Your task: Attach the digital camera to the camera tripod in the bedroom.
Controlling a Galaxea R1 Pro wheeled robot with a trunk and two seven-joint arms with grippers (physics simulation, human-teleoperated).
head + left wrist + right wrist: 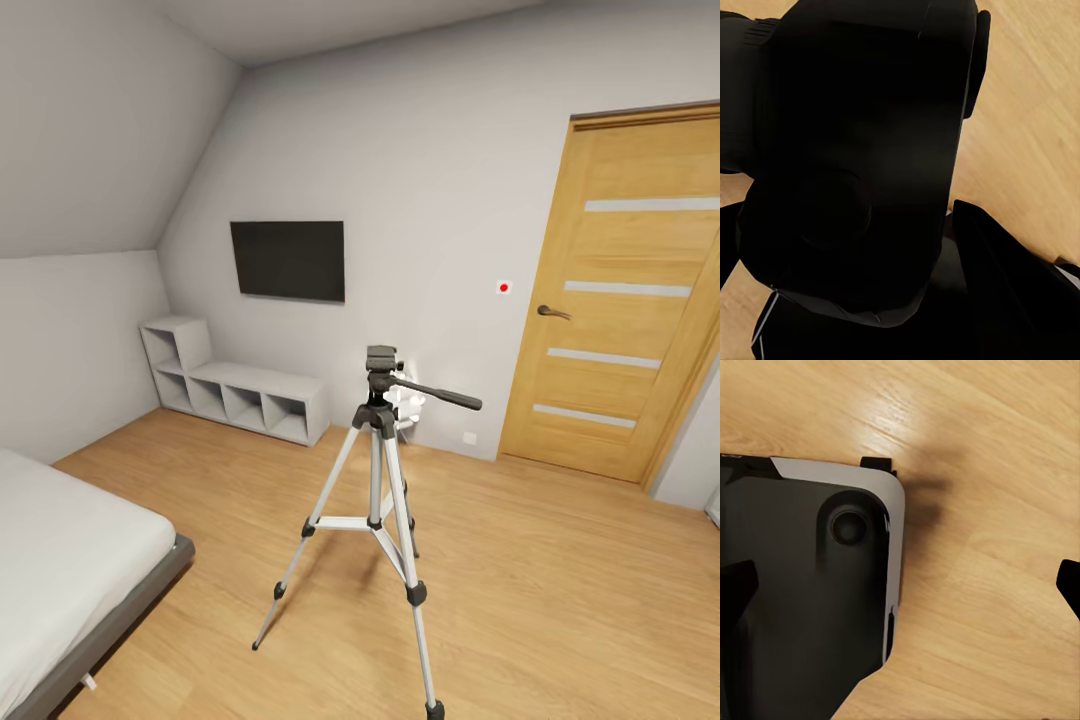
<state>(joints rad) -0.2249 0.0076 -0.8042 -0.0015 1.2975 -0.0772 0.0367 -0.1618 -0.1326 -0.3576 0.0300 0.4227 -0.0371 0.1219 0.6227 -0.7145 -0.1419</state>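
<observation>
Camera tripod (378,500) stands upright on wood floor (560,590), in front of the cube shelf (235,390), whose open compartments look bare. Silver legs, black head, handle toward the door (620,290). Left wrist view: digital camera (862,150) looms close and black; grip unclear. Right gripper (904,585) spread over floor.

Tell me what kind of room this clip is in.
Most likely an attic bedroom: a sloped ceiling, a bed on a light wood floor, a wall-mounted TV and a wooden door. A camera tripod stands mid-room.
</observation>
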